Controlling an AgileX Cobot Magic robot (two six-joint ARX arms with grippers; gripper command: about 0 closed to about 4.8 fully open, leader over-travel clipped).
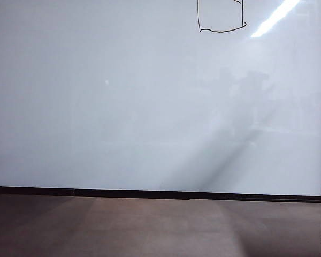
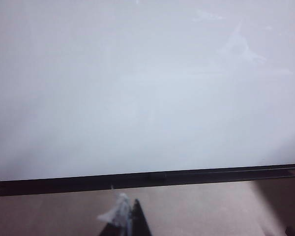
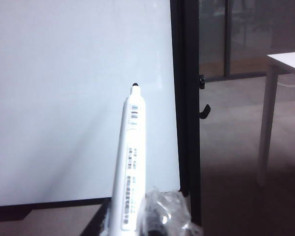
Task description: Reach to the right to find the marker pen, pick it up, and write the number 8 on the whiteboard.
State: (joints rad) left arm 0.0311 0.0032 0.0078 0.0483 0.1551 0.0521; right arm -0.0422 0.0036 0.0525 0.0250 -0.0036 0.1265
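Observation:
The whiteboard (image 1: 123, 107) fills most of the exterior view, glossy white inside a thin black frame. At its top edge, right of the middle, thin black lines form the boxy lower loop of the number 8 (image 1: 220, 22), cut off by the picture's edge. Neither gripper shows in that view. In the right wrist view my right gripper (image 3: 135, 222) is shut on a white marker pen (image 3: 131, 157). Its black tip points toward the whiteboard (image 3: 64, 98) near the board's right edge, and I cannot tell whether it touches. My left gripper (image 2: 130, 216) hangs below the whiteboard (image 2: 137, 98), fingertips together, holding nothing.
A brown surface (image 1: 150, 230) lies under the board's lower frame (image 1: 150, 193). Right of the board stands its black post (image 3: 187, 98) with a small hook (image 3: 204, 112). Beyond it is open floor and a white table (image 3: 285, 61) on a thin leg.

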